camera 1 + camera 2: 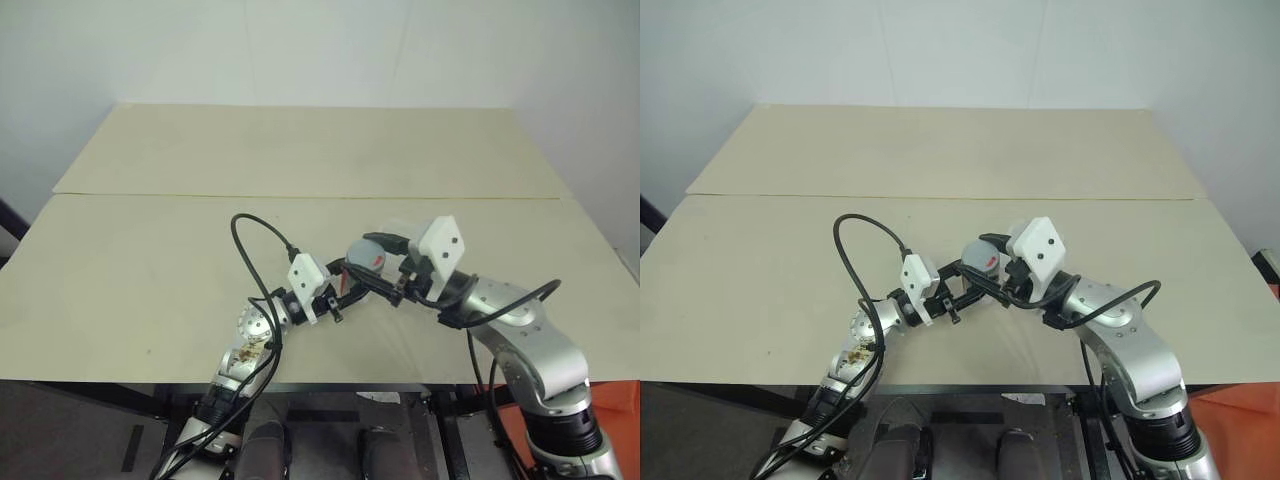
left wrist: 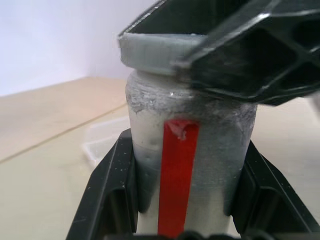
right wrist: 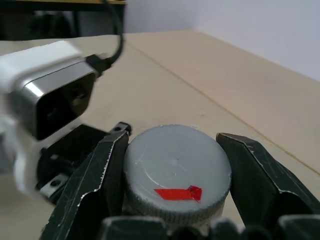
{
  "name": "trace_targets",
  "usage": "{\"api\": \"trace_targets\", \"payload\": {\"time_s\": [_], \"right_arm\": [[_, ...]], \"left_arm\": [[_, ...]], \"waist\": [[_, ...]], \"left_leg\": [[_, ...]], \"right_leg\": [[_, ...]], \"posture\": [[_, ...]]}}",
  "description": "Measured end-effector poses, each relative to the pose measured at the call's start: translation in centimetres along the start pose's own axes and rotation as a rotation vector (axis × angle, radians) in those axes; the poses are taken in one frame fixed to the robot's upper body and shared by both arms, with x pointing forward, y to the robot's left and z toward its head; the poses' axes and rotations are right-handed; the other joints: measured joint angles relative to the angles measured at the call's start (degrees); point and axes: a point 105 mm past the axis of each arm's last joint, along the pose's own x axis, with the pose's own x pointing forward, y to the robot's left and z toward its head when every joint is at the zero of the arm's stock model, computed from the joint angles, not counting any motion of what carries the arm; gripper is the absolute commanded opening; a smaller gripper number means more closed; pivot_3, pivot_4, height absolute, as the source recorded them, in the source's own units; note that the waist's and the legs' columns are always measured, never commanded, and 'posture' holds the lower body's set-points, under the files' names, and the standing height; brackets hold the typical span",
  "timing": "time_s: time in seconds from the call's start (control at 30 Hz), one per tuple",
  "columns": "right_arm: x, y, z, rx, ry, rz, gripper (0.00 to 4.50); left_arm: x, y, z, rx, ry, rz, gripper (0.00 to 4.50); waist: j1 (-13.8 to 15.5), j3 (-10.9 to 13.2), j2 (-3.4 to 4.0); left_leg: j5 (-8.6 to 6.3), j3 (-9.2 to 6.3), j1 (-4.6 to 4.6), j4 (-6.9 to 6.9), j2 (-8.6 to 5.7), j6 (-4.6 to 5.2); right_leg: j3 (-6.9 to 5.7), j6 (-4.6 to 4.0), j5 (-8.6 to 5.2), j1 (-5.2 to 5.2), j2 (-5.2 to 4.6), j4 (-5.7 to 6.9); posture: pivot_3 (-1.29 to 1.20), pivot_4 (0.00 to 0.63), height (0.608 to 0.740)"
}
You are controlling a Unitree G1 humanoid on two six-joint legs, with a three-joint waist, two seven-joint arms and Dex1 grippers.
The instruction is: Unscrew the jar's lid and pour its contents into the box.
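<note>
The jar [image 2: 200, 165], silvery-white with a vertical red stripe, stands upright between my left gripper's [image 1: 348, 288] two black fingers, which are shut on its body. It is held above the table's near middle. The grey round lid [image 3: 175, 165], with a small red mark, sits on top of the jar. My right gripper [image 3: 172, 145] comes in from the right and is shut on the lid's rim, one finger on each side. The box [image 2: 102, 142], clear and shallow, lies on the table just beyond the jar, mostly hidden behind the grippers in the head views.
The beige table [image 1: 150, 250] stretches wide to the left, right and back, with a seam [image 1: 300, 197] running across it. A black cable [image 1: 255, 250] loops up from my left wrist. White camera housings [image 1: 441, 246] sit on both wrists.
</note>
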Motion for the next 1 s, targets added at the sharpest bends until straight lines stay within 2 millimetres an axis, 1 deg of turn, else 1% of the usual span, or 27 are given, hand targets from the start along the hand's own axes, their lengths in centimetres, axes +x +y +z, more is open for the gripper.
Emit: {"api": "trace_targets", "payload": {"time_s": [0.2, 0.3, 0.37, 0.47, 0.6, 0.67, 0.7, 0.77, 0.8, 0.9, 1.0], "right_arm": [[-1.0, 0.0, 0.6, -0.043, -0.043, 0.342, 2.78], [-1.1, -0.3, 1.4, -0.061, -0.077, 0.526, 2.78], [-1.2, -0.4, 1.5, -0.081, -0.084, 0.625, 2.78], [-1.1, -0.5, 1.3, -0.091, -0.091, 0.709, 2.78], [-0.5, -0.9, 1.0, -0.104, -0.098, 0.734, 2.78], [-0.2, -1.0, 1.0, -0.100, -0.095, 0.741, 3.49], [-0.1, -1.1, 1.1, -0.100, -0.092, 0.743, 3.65], [-0.2, -1.6, 0.9, -0.086, -0.079, 0.732, 4.33], [-0.2, -1.7, 0.7, -0.079, -0.073, 0.726, 4.46], [-0.3, -1.8, 0.7, -0.103, -0.083, 0.721, 4.46], [-0.9, -1.9, 0.9, -0.131, -0.103, 0.696, 4.46]], "left_arm": [[-0.4, -1.3, 0.9, -0.023, -0.020, -0.144, 1.92], [-0.5, -1.9, 1.6, -0.035, -0.036, -0.203, 1.92], [-0.6, -2.2, 1.8, -0.035, -0.036, -0.231, 1.92], [-0.6, -2.4, 1.7, -0.042, -0.023, -0.252, 1.92], [-0.8, -2.1, 1.7, -0.040, -0.015, -0.231, 1.92], [-0.8, -1.9, 1.7, -0.040, -0.015, -0.221, 1.92], [-0.9, -1.9, 1.7, -0.042, -0.017, -0.215, 1.92], [-0.8, -2.0, 2.0, -0.041, -0.032, -0.215, 1.92], [-0.7, -2.1, 2.2, -0.036, -0.040, -0.217, 1.92], [-0.7, -2.1, 2.2, -0.038, -0.043, -0.214, 1.92], [-0.5, -2.1, 2.3, -0.041, -0.051, -0.210, 1.92]], "waist": [[-0.33, 0.00, 0.00], [-0.61, 0.00, 0.00], [-0.69, 0.00, 0.00], [-0.69, 0.00, 0.00], [-0.63, 0.00, 0.00], [-0.62, 0.00, 0.00], [-0.63, 0.00, 0.00], [-0.46, 0.00, 0.00], [-0.39, 0.00, 0.00], [-0.40, 0.00, 0.00], [-0.25, 0.00, 0.00]], "left_leg": [[0.00, 0.02, 0.06, 0.00, 0.00, 0.00], [0.00, -0.03, 0.11, -0.02, 0.02, 0.00], [0.00, -0.04, 0.12, -0.02, 0.03, 0.00], [0.00, -0.04, 0.12, -0.01, 0.02, 0.00], [0.00, -0.15, 0.12, -0.01, 0.02, 0.00], [0.00, -0.18, 0.12, -0.01, 0.03, 0.00], [0.00, -0.18, 0.12, -0.01, 0.02, 0.00], [0.00, -0.19, 0.11, -0.01, 0.02, 0.00], [0.00, -0.18, 0.11, -0.01, 0.02, 0.00], [0.00, -0.18, 0.12, -0.01, 0.03, 0.00], [0.00, -0.18, 0.11, -0.01, 0.02, 0.00]], "right_leg": [[0.00, 0.00, 0.00, 0.08, 0.01, -0.03], [-0.01, 0.00, 0.00, 0.11, 0.01, -0.01], [-0.01, 0.00, 0.00, 0.12, 0.02, 0.00], [0.00, 0.00, 0.00, 0.12, 0.00, 0.00], [0.00, 0.00, 0.00, 0.10, -0.01, 0.02], [0.00, 0.00, 0.00, 0.10, -0.02, 0.03], [0.01, 0.00, 0.00, 0.09, -0.02, 0.03], [0.00, 0.00, 0.00, 0.09, -0.02, 0.03], [0.00, -0.01, 0.00, 0.09, -0.03, 0.03], [0.01, -0.01, 0.00, 0.09, -0.02, 0.03], [0.01, 0.00, 0.00, 0.10, -0.03, 0.03]], "posture": [[0.00, 0.150, 0.740], [0.00, 0.150, 0.740], [0.00, 0.150, 0.740], [0.00, 0.150, 0.740], [0.00, 0.150, 0.740], [0.00, 0.150, 0.740], [0.00, 0.150, 0.740], [0.00, 0.150, 0.740], [0.00, 0.150, 0.740], [0.00, 0.150, 0.740], [0.00, 0.150, 0.740]]}}
